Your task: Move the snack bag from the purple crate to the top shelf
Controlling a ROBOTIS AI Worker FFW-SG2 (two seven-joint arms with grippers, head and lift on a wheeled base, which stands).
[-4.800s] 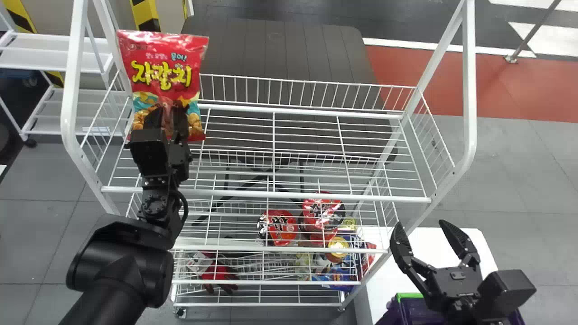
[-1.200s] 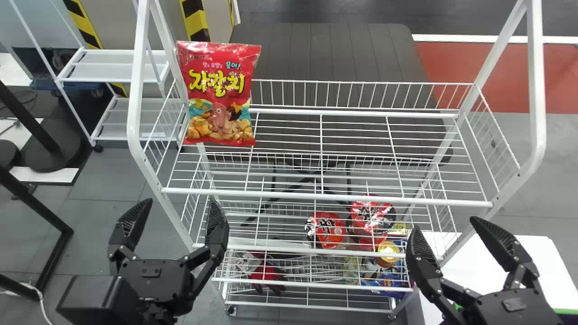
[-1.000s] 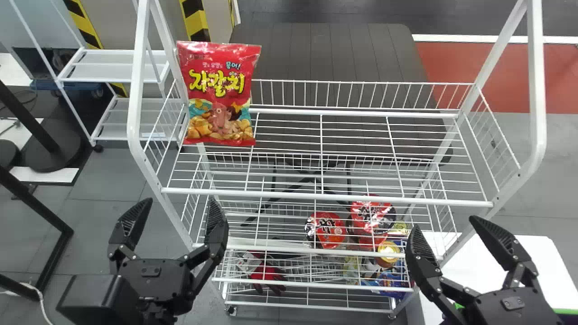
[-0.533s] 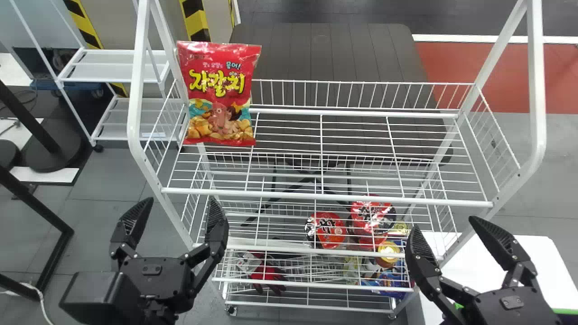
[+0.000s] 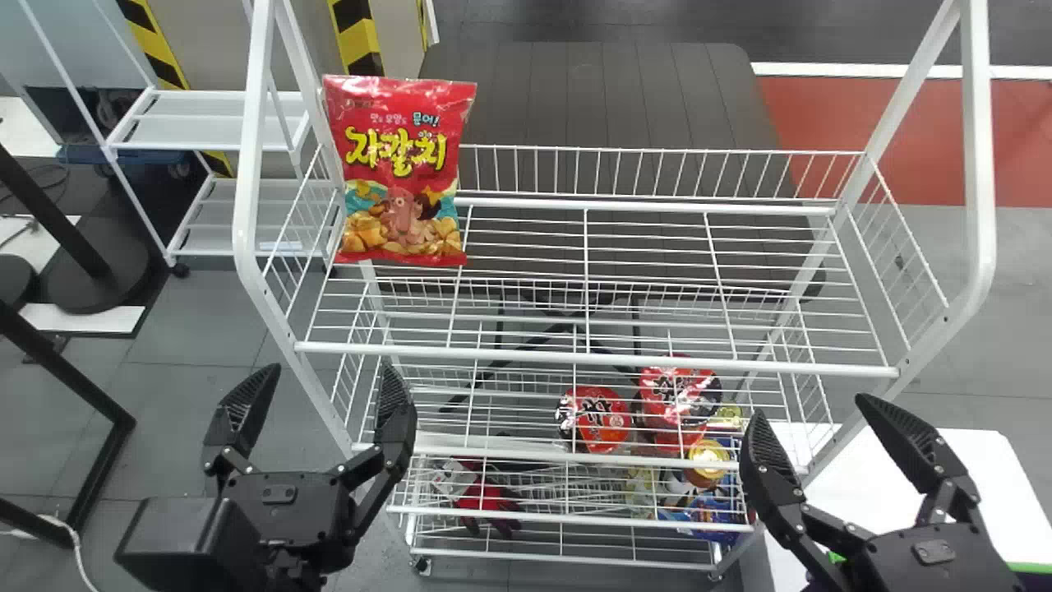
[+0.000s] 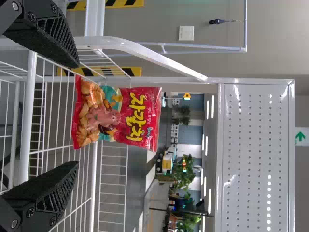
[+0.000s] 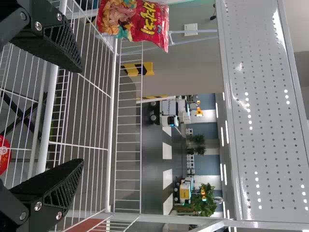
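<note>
Snack bag (image 5: 400, 173) upright at the top shelf's (image 5: 592, 359) left end, both sets of jaws spread, released

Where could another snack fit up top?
The top shelf is free between the snack bag and the right end wires. The bag takes the left end. Lower down, it's crowded around the red packs, toward the right.

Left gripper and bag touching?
Apart. Head view: the open left gripper is in front of the bag, with the top shelf's rail between.
</note>
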